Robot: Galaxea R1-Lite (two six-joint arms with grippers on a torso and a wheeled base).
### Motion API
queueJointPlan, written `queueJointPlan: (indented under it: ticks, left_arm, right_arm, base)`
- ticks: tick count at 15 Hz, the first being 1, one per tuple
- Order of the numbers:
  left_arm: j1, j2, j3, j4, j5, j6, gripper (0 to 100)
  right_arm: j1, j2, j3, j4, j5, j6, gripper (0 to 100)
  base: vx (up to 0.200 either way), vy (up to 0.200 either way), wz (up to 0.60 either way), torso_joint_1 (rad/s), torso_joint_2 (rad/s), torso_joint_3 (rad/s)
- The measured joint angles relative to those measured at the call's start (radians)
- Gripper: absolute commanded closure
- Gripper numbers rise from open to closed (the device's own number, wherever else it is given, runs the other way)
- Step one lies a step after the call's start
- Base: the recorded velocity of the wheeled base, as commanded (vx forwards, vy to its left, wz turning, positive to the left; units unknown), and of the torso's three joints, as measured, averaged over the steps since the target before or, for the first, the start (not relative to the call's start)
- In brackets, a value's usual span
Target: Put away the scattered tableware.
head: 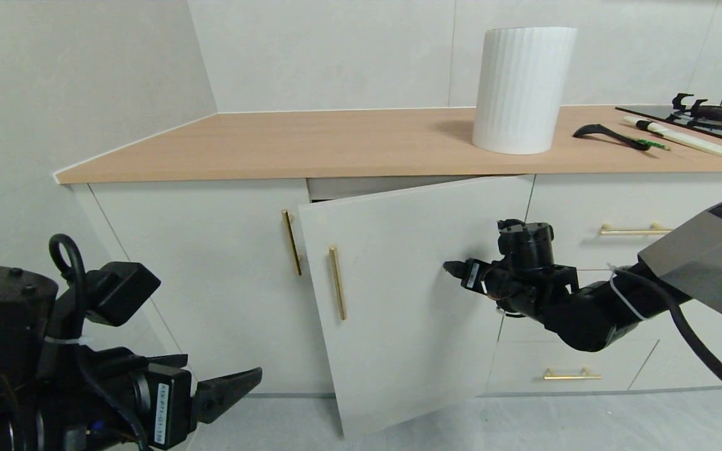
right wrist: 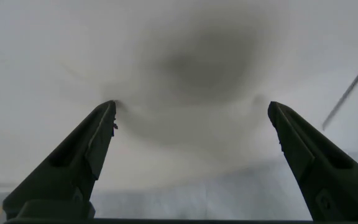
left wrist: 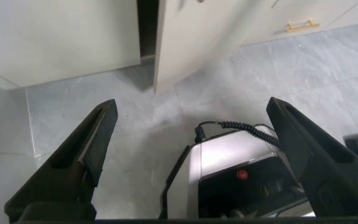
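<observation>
A half-open cabinet door [head: 411,294] with a gold handle [head: 336,283] swings out below the bench [head: 273,144]. The right hand [head: 461,270] sits close against the door's face, fingers spread wide and holding nothing. A tall white ribbed canister [head: 524,88] stands on the bench. The tableware, a black utensil [head: 608,134] and a white utensil [head: 680,136], lies on the bench beside the hob [head: 718,116], higher than the right hand and well apart from it. The left hand [head: 229,385] hangs low over the grey tiled floor [left wrist: 241,87], open and empty. The bench is pale wood, and the walls are light tile.
</observation>
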Motion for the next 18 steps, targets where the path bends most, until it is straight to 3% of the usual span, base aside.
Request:
queueJointPlan:
  ticks: [5, 18]
  left_arm:
    - [0.000, 0.001, 0.002, 0.000, 0.000, -0.001, 0]
    - [0.000, 0.004, 0.002, 0.000, 0.001, -0.001, 0]
  right_arm:
    - [0.000, 0.013, -0.018, -0.007, -0.034, 0.020, 0]
    - [-0.019, 0.134, -0.194, -0.003, -0.251, 0.037, 0]
  base:
    - [0.000, 0.000, 0.00, 0.000, 0.00, 0.000]
    - [0.000, 0.000, 0.00, 0.000, 0.00, 0.000]
